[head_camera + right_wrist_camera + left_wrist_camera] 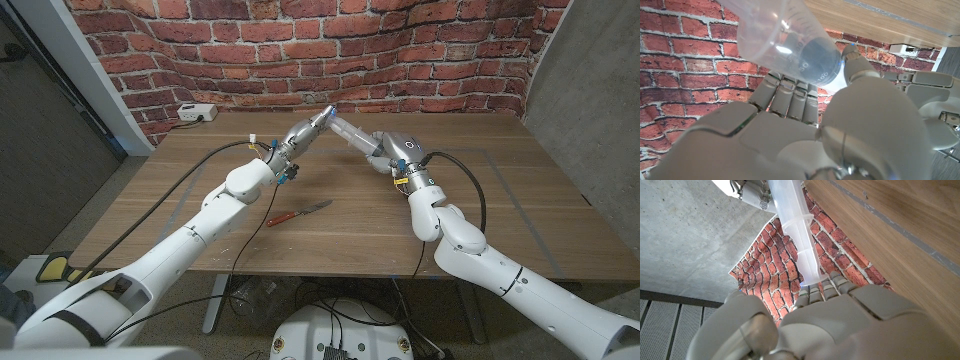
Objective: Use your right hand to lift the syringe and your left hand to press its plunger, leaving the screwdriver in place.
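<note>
My right hand [398, 152] grips a clear syringe [347, 131] and holds it tilted above the far middle of the table. In the right wrist view the graduated barrel [785, 40] with its dark seal [816, 61] lies across that hand's fingers [790, 97]. My left hand [298, 137] reaches in from the other side. Its fingers [826, 291] are held out straight against the end of the syringe's plunger [801, 240]. A red-handled screwdriver [299, 212] lies on the wooden table [500, 190], nearer to me and below both hands.
A white power socket [196, 112] sits at the table's far left corner by the brick wall [420, 50]. Black cables run along both arms, one [215, 152] over the table's left half. Bare wood lies to the right of my right arm.
</note>
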`<state>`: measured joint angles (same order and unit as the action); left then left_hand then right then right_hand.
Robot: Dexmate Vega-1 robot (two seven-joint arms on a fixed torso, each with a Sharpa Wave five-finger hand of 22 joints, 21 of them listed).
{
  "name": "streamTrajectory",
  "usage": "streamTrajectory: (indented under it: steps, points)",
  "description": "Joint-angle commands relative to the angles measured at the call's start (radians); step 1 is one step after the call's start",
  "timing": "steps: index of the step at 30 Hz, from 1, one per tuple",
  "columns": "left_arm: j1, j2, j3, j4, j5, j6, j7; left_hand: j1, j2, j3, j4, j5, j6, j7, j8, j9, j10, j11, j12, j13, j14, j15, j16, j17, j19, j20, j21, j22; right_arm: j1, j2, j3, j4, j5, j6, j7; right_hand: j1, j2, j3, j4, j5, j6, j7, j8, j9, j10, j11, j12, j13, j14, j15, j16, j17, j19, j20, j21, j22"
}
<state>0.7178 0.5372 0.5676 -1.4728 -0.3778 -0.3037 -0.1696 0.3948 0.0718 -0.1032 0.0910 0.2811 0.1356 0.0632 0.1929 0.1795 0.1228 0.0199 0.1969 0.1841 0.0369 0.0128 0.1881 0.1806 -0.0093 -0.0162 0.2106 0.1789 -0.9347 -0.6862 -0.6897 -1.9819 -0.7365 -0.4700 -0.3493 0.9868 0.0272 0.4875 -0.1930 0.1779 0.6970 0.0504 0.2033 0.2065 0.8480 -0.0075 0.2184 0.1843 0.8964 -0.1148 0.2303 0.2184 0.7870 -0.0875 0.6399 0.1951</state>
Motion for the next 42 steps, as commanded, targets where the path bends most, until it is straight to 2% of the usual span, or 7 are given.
streamTrajectory:
  steps: [1,19,42]
  points:
    - [-0.010,-0.014,0.017,0.012,-0.003,0.001,-0.022,0.005,0.002,-0.005,0.000,-0.002,0.008,0.001,0.004,0.004,0.005,-0.002,0.003,0.005,0.000,0.002,-0.004,0.002,-0.007,-0.004,0.000,0.005,0.010,0.006,0.000,0.012,0.016,0.006,0.003,0.071,0.153,0.117,0.109,0.005,0.152,-0.141,0.002,0.006,0.075,-0.067,0.004,0.003,0.011,-0.088,0.001,0.003,0.001,-0.119,0.008,0.002]
    - [-0.033,-0.022,0.046,0.023,0.011,0.003,-0.063,0.006,0.003,-0.008,0.000,-0.003,0.005,0.000,0.002,0.004,0.006,-0.002,0.004,0.005,0.000,0.000,-0.004,0.002,-0.008,-0.003,0.000,0.005,0.032,0.014,-0.013,0.022,0.010,0.019,0.002,0.067,0.154,0.117,0.109,0.004,0.151,-0.140,0.000,0.006,0.076,-0.068,0.001,0.003,0.013,-0.090,0.000,0.004,-0.001,-0.120,0.016,0.001]
    - [-0.034,-0.018,0.049,0.025,0.005,0.001,-0.082,0.007,0.004,-0.012,0.001,-0.004,0.006,-0.001,0.002,0.004,0.005,-0.002,0.003,0.005,-0.001,0.002,-0.004,0.002,-0.009,-0.003,0.000,0.005,0.057,0.031,-0.032,0.036,-0.004,0.013,0.019,0.062,0.153,0.119,0.106,0.005,0.153,-0.140,-0.001,0.006,0.077,-0.073,-0.002,0.003,0.016,-0.090,-0.001,0.004,-0.002,-0.121,0.028,0.000]
